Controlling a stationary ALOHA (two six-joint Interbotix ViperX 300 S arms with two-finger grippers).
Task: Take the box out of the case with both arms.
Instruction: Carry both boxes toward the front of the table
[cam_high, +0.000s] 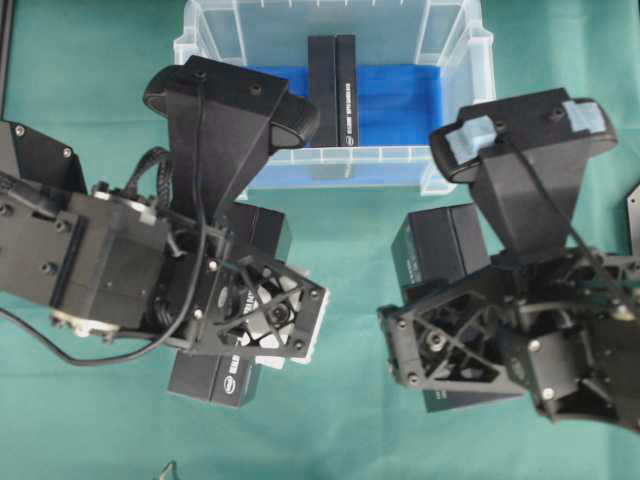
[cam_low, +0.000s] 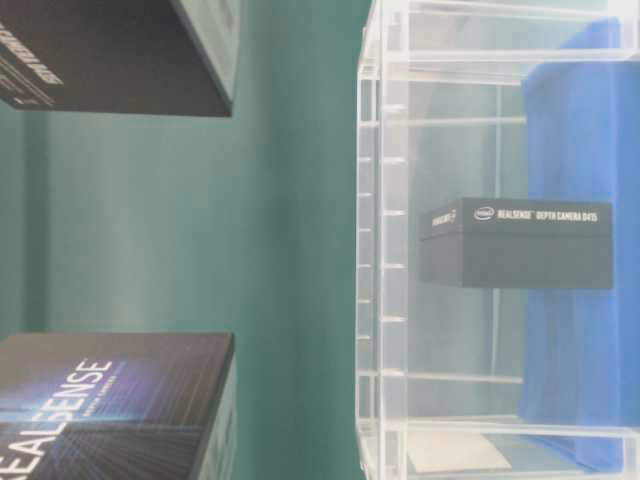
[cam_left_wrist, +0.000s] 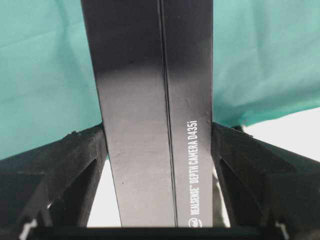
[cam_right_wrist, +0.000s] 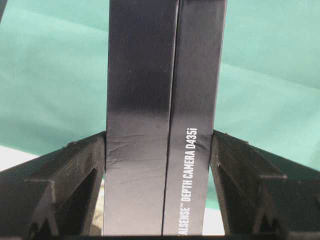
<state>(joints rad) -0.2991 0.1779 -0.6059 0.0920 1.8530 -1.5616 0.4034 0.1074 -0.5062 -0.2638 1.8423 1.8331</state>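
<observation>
The case (cam_high: 478, 62) (cam_low: 371, 200) stands at the back of the green cloth, a blue sheet (cam_high: 400, 100) on its bottom. One black RealSense box (cam_high: 332, 90) (cam_low: 515, 245) stands inside it, touched by neither arm. My left gripper (cam_high: 290, 315) (cam_left_wrist: 157, 135) is shut on a second black box (cam_high: 215, 382) (cam_left_wrist: 150, 100), its fingers pressed on both long sides. My right gripper (cam_high: 420, 330) (cam_right_wrist: 159, 135) is shut on a third black box (cam_high: 440, 245) (cam_right_wrist: 160, 90) in the same way. Both held boxes are outside the case, in front of it.
Green cloth (cam_high: 340, 420) covers the table around and between the arms. The table-level view shows two boxes (cam_low: 110, 50) (cam_low: 110, 400) outside the case wall. A black plate edge (cam_high: 632, 215) lies at the far right.
</observation>
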